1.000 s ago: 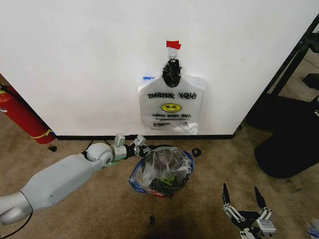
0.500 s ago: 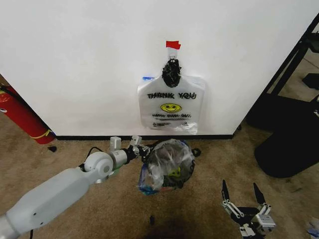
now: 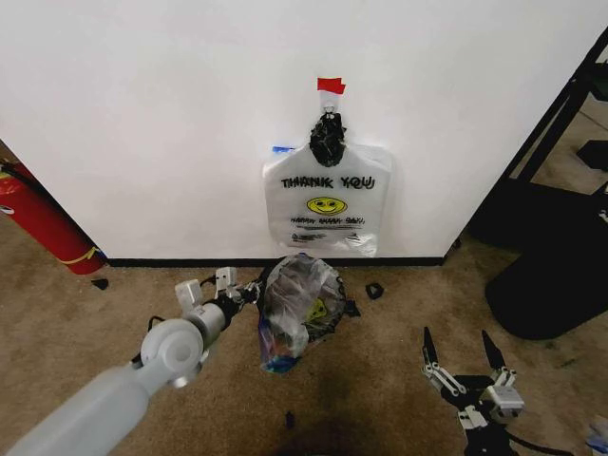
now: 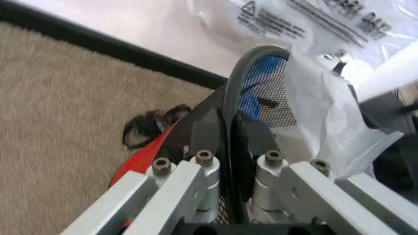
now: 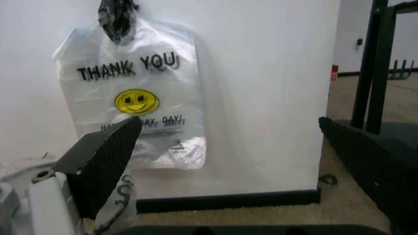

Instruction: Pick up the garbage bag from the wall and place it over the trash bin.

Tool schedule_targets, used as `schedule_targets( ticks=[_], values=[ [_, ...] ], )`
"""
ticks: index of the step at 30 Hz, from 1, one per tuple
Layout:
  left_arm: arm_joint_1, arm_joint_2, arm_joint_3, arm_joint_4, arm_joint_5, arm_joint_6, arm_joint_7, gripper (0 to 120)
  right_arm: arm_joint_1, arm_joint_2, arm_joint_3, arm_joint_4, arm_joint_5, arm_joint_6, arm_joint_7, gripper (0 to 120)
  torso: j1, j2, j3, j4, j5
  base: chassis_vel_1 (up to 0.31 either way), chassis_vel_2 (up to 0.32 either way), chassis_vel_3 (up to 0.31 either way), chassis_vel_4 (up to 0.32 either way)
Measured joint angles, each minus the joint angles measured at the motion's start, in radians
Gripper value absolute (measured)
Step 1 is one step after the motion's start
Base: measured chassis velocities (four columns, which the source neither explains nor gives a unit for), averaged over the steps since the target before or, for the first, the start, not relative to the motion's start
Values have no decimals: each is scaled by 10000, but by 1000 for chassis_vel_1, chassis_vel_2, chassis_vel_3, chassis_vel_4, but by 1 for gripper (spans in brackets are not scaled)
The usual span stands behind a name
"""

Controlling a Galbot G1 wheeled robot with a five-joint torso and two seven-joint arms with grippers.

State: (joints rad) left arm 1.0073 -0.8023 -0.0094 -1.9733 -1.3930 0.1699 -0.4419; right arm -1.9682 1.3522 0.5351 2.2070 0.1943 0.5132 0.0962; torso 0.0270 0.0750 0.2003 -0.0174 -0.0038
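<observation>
While my left gripper pinches the trash bin rim, seemingly bag-lined, I tilt it. Right gripper: spread wide, empty.

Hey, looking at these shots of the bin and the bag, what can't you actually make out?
- Trash bin in the head view: the garbage bag covers it, so whether it rests on the carpet is unclear.
- Left gripper, left wrist view: shut on the bin's mesh rim; fingertips visible on either side of it.
- Small print on the wall bag: too small.
- Right gripper hangs open; wrist cut off by the frame.
</observation>
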Motion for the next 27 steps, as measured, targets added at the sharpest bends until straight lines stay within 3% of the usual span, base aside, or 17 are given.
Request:
schedule_targets(
  ticks=[11, 23, 27],
  values=[
    [914, -923, 95, -108, 389, -1653, -1337, 3, 162, -130, -46, 55, -105, -419, -59, 100, 0, 0, 0, 2, 1, 0, 0, 0, 0],
    [1297, -1228, 76, -173, 750, -1471, -1457, 4, 193, -301, -21, 362, -100, -863, -5, 100, 0, 0, 0, 0, -1, 0, 0, 0, 0],
    [1391, -1149, -72, -427, 822, -1251, -1357, 16, 205, -382, -20, 472, -111, -1013, 49, 100, 0, 0, 1, -1, -1, 0, 0, 0, 0]
  ],
)
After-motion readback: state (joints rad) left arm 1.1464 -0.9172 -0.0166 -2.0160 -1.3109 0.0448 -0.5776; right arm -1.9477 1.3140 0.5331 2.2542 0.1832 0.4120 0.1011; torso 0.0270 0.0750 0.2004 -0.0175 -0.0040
